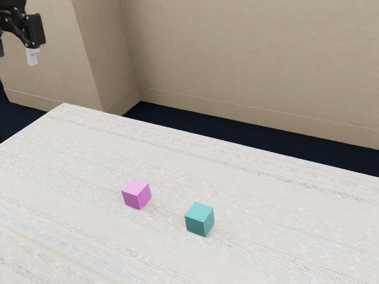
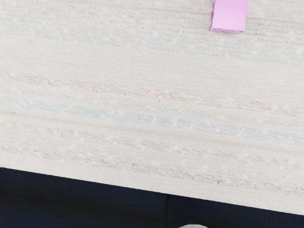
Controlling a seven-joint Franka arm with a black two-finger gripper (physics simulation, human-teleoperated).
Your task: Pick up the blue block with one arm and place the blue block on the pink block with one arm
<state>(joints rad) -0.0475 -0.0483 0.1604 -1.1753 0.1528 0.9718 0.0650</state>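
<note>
- The table (image 1: 278, 195) is wide and bare around the blocks, so running out of room is unlikely. The likelier fault is a descent that goes too low, so the tips jam against the table top instead of straddling the block.
- The fingers (image 1: 32, 55) hang high above the table's far corner, at about 10 o'clock in the exterior view. They look spread wide and hold nothing. The reach ahead is long and crosses much of the table, so a small aiming error could put them off-centre over the block.
- The pink block (image 1: 136, 194) (image 2: 229, 15) rests on the table near its middle. It sits close to the line of that reach, so a low or early descent could knock it and shift the stacking target.
- The blue block (image 1: 199, 219), rendered teal, rests on the table at about 4 o'clock from the pink block, near it but not touching. It stands turned corner-on to the exterior view, so fingers not lined up with 2 flat faces could pinch its edges and twist or drop it.
- From the fingers, the blue block lies well apart, between 4 and 5 o'clock in the exterior view, and far below them.
</note>
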